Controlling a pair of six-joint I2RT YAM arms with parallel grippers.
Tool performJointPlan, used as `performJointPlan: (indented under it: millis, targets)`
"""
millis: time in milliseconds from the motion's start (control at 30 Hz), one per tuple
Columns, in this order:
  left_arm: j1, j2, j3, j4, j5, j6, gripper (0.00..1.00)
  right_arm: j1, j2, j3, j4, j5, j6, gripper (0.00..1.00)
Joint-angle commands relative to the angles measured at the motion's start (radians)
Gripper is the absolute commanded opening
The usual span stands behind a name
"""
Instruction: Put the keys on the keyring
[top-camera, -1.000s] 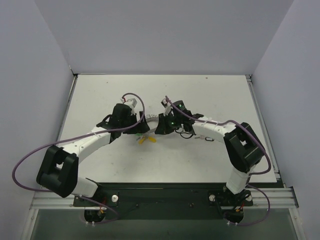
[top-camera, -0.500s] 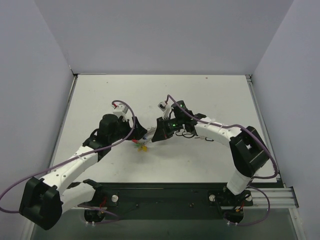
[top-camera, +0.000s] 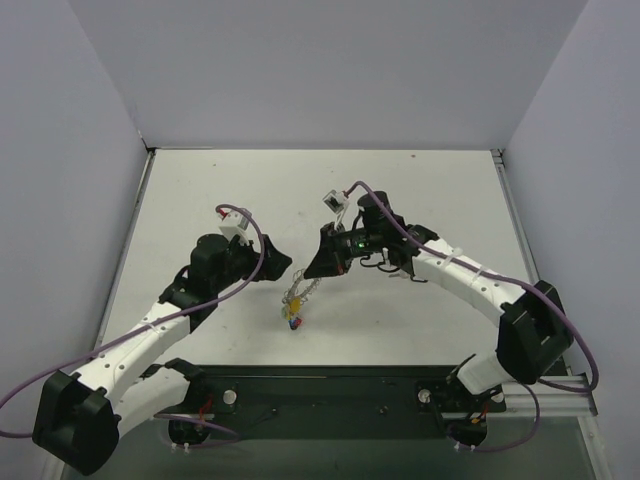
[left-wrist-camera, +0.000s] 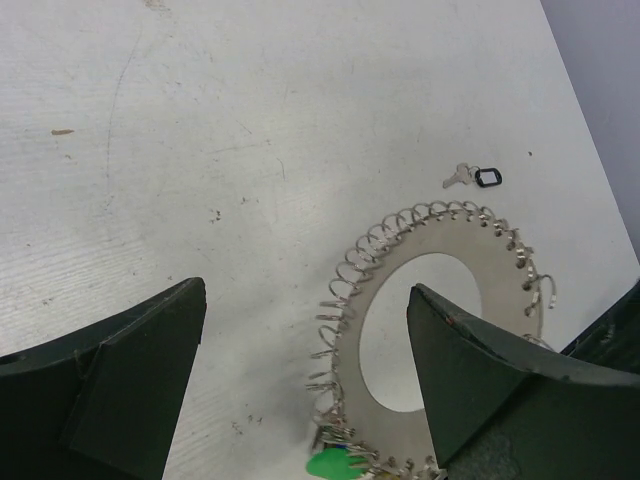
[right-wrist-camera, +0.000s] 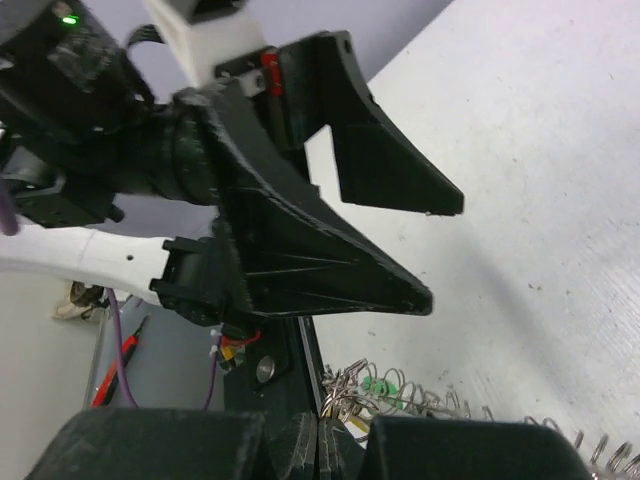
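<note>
The keyring (left-wrist-camera: 452, 250), a flat silvery ring edged with wire coils, shows tilted in the left wrist view, one green key head (left-wrist-camera: 335, 466) at its low end. My right gripper (right-wrist-camera: 320, 452) is shut on the ring's coils (right-wrist-camera: 420, 400). From above, the keyring (top-camera: 298, 292) hangs below the right gripper (top-camera: 316, 270), with coloured keys (top-camera: 292, 320) bunched at its bottom. A loose key with a black head (left-wrist-camera: 477, 177) lies on the table beyond the ring. My left gripper (top-camera: 272, 262) stands open just left of the ring, not touching it.
The white table (top-camera: 420, 190) is bounded by grey walls on three sides and a black rail (top-camera: 320, 385) at the near edge. The left arm's purple cable (top-camera: 30, 385) loops out at the near left.
The left arm has drawn back toward the near left, its gripper still open. The right gripper stays shut on the keyring, which now hangs higher with the keys nearer the front.
</note>
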Motion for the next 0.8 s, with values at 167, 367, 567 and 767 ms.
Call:
performJointPlan:
  millis: [167, 367, 567, 767]
  targets:
    - [-0.004, -0.036, 0.000, 0.032, -0.023, 0.009, 0.91, -0.007, 0.147, -0.024, 0.064, 0.033, -0.023, 0.00]
    - [-0.004, -0.038, -0.018, 0.055, 0.014, 0.026, 0.91, -0.056, 0.118, -0.151, 0.088, 0.070, -0.005, 0.00]
    - [-0.004, 0.003, -0.066, 0.199, 0.210, 0.063, 0.90, -0.091, 0.069, -0.258, 0.101, 0.103, 0.012, 0.00]
    - [-0.007, 0.118, -0.040, 0.303, 0.501, 0.099, 0.86, -0.091, 0.083, -0.304, 0.118, 0.108, 0.029, 0.00]
